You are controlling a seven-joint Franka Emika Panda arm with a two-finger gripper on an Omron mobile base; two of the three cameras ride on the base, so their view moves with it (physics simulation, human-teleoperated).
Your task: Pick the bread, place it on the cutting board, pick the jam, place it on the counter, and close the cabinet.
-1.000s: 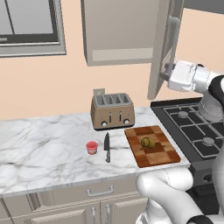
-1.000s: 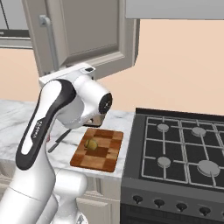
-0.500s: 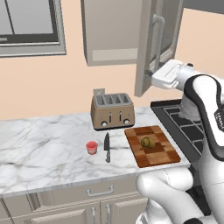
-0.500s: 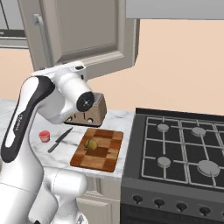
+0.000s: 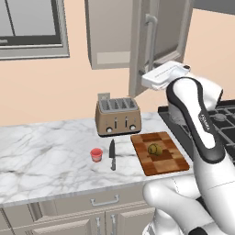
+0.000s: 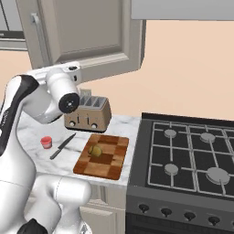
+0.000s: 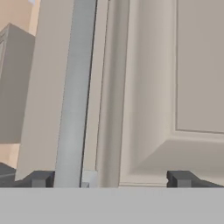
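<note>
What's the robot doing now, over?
Fingers open, up against the cabinet door, holding nothing. Door part open. Bread on the board, jam on the counter. Nothing in the way.

Bread (image 5: pixel 154 149) on cutting board (image 5: pixel 159 153)

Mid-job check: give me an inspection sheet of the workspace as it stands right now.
Surface: white marble counter, beige drawers below.
Bread: bread sits on the cutting board.
Jam: jam stands on the counter, left of the knife.
Cabinet: cabinet door partly open, swung out from the box.
Clutter: toaster behind the board; knife between jam and board.
Gripper: gripper open, empty, fingertips close against the door face beside its handle.
Cables: nothing seen.
Surroundings: stove right of the board; window upper left.
</note>
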